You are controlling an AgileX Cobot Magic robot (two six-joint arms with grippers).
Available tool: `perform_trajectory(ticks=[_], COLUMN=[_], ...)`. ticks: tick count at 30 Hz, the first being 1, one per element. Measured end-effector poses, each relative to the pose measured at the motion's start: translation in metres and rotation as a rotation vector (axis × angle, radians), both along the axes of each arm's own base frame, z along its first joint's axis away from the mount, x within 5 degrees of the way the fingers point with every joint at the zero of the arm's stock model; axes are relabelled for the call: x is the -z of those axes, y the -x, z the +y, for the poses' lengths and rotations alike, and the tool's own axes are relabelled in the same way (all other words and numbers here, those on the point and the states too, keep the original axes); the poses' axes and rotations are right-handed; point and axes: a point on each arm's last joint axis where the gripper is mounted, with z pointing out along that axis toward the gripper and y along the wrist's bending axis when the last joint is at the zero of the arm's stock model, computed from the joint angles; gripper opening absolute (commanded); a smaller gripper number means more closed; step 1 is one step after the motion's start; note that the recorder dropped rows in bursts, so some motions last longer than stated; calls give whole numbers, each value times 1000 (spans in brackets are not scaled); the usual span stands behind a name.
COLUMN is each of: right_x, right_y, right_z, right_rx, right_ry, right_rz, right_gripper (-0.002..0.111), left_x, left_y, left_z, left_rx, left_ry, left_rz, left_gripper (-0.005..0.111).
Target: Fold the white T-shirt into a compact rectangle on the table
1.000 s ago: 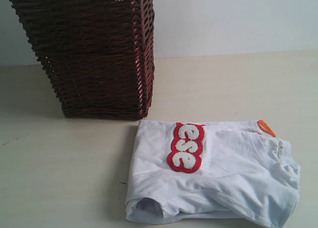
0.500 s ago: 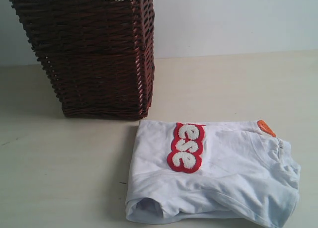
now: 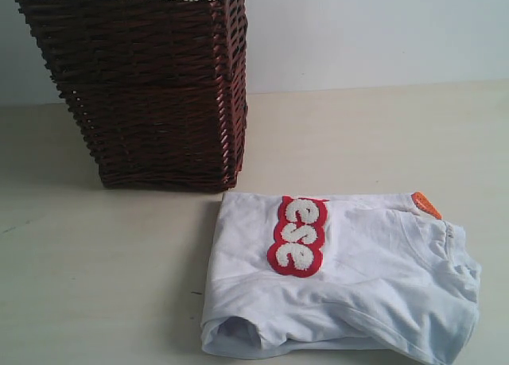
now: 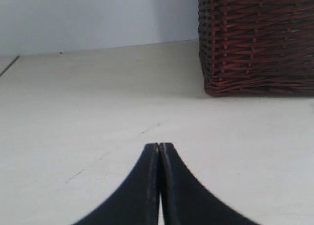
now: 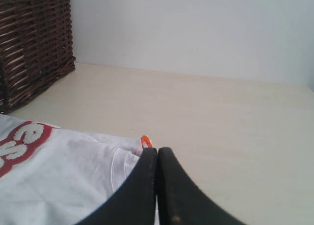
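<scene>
White T-shirt (image 3: 342, 285) lies folded on the table (image 3: 95, 285) near the basket (image 3: 135, 87), unmoved over the last second; left claw (image 4: 160, 145) and right claw (image 5: 157, 149) sit closed, empty. Folding looks done.

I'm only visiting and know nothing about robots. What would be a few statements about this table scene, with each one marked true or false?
1. The white T-shirt lies folded on the table. True.
2. The wicker basket stands on top of the shirt. False: it stands on the table itself, beside the shirt.
3. The left gripper is shut with nothing in it. True.
4. The right gripper is clamped on the orange tag. False: it is shut on nothing, and the tag shows free beside its tips.
5. The shirt's lettering is blue. False: it is white, outlined in red.
</scene>
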Motion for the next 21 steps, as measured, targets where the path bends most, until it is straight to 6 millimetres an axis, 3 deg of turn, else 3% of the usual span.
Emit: perform_trajectory(ticks=[17, 21], right_x=[0, 0], right_y=[0, 0], right_z=[0, -2], right_rx=[0, 5], right_ry=[0, 66], right_rz=[0, -7], right_gripper=[0, 0], left_x=[0, 0], left_y=[0, 0], left_z=[0, 0], left_rx=[0, 0], left_ry=[0, 0], left_rz=[0, 0], left_gripper=[0, 0])
